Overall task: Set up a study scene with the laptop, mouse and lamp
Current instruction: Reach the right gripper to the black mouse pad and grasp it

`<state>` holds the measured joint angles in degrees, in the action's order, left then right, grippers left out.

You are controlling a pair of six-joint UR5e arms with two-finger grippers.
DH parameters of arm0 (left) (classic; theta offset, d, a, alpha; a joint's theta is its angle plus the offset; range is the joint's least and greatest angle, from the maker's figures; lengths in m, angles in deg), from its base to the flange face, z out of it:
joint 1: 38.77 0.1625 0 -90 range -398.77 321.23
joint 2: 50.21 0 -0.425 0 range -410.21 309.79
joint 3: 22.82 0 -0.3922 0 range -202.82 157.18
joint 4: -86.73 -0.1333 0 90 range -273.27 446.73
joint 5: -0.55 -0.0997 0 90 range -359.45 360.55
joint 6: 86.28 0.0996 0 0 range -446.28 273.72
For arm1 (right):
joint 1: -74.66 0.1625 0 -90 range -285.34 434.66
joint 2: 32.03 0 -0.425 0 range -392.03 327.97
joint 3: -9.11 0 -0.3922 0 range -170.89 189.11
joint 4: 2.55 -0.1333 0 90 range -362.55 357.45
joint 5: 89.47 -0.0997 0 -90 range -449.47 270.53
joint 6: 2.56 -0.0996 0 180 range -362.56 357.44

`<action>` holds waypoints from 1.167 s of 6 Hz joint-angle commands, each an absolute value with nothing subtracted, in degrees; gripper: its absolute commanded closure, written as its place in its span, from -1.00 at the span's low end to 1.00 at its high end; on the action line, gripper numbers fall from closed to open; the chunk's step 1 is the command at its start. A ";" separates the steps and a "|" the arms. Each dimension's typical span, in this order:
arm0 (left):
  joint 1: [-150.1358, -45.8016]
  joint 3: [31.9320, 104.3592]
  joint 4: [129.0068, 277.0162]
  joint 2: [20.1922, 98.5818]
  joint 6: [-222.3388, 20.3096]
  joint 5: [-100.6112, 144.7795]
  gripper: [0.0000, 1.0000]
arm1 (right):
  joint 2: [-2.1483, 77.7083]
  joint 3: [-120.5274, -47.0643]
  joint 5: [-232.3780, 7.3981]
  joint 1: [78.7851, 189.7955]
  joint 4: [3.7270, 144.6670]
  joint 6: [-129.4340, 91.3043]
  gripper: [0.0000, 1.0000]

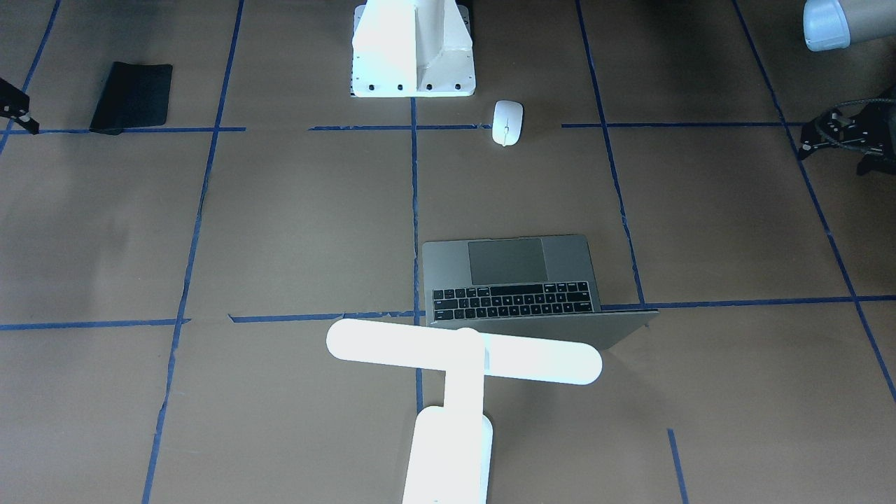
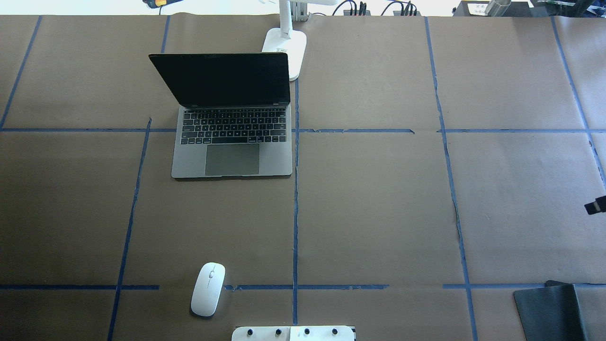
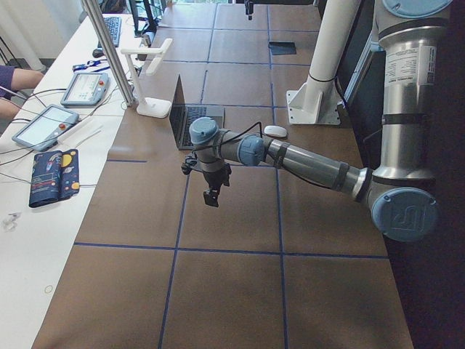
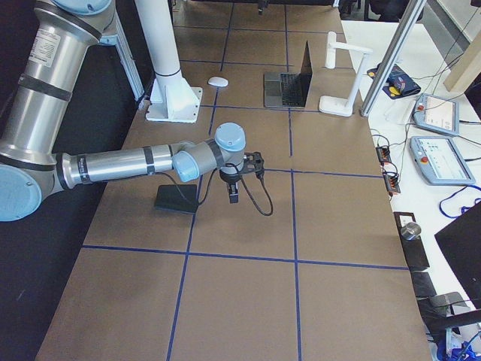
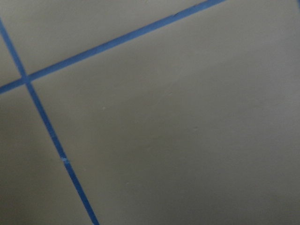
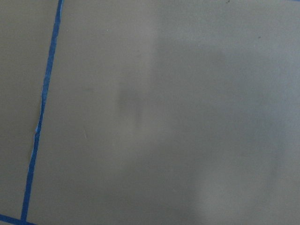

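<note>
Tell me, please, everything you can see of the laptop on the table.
The laptop is slim, grey and metal-looking, and it lies open on the brown paper-covered table. Its dark, unlit screen stands tilted slightly back. Black keys sit above a large grey trackpad, which is on the robot's side. The laptop lies just to the robot's left of the centre tape line. The white lamp has its base close behind the right rear corner; whether they touch cannot be told. Nothing rests on the laptop.
</note>
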<state>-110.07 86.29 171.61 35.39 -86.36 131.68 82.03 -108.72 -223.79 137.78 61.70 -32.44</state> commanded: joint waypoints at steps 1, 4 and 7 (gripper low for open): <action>-110.05 83.02 180.89 32.51 -90.82 131.68 -1.00 | 90.88 -108.23 -217.83 128.32 43.24 -46.45 -1.00; -110.05 78.78 196.85 29.95 -102.98 131.77 -1.00 | 94.18 -96.29 -208.05 115.73 18.67 -61.78 -0.99; -110.05 79.65 196.86 29.86 -103.07 131.77 -1.00 | 95.84 -96.18 -199.61 102.56 18.28 -70.57 -0.98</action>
<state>-110.05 79.38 196.81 29.90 -103.01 131.77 94.88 -96.21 -202.11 107.01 18.58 -68.12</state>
